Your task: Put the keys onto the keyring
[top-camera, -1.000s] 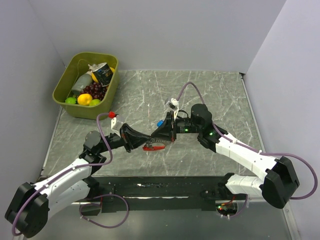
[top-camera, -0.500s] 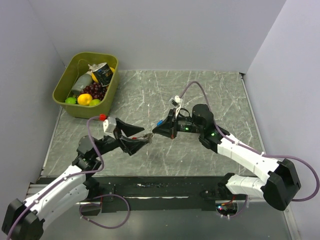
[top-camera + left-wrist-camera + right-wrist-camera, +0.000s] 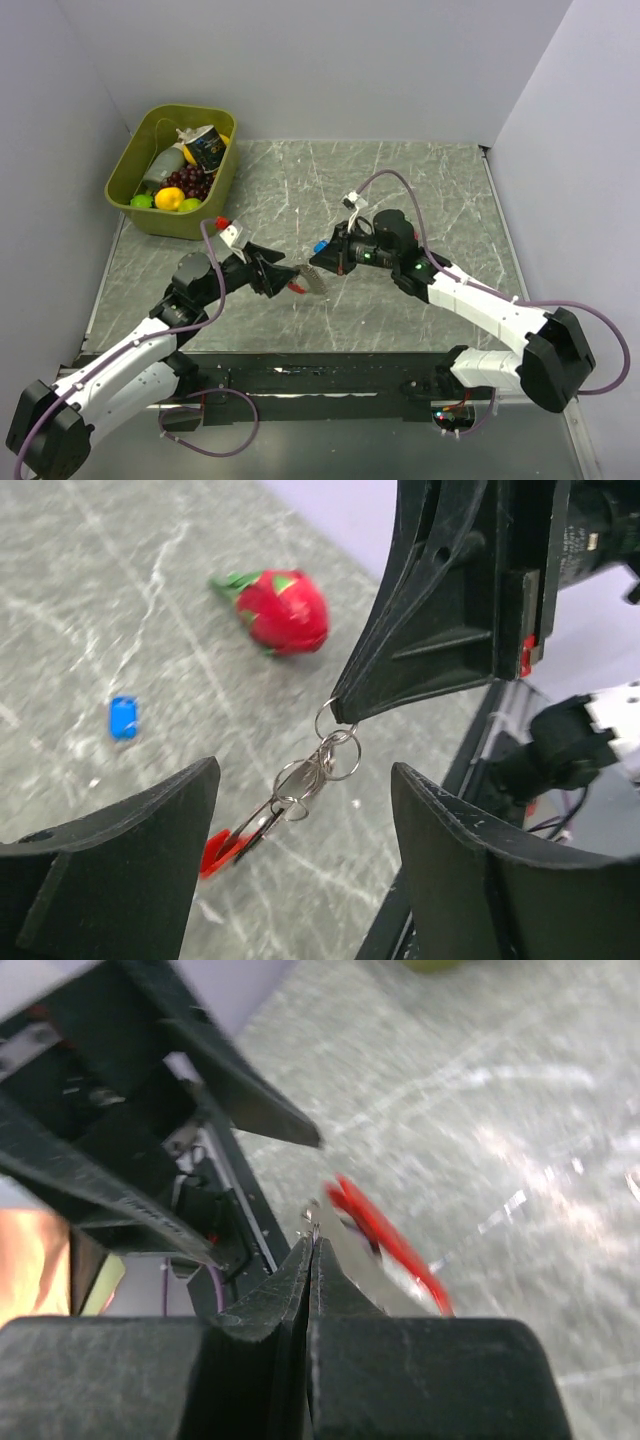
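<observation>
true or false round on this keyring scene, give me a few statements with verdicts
1. The right hand is shut on the metal rings of the keyring. True.
2. The left hand grips the keyring's red clip. False: it is open, its fingers spread to either side of the hanging keyring.
3. The blue key is on the keyring. False: it lies alone on the table.
4. A red toy fruit lies on the table. True.
5. The green bin sits at the far right corner. False: it is at the far left.
</observation>
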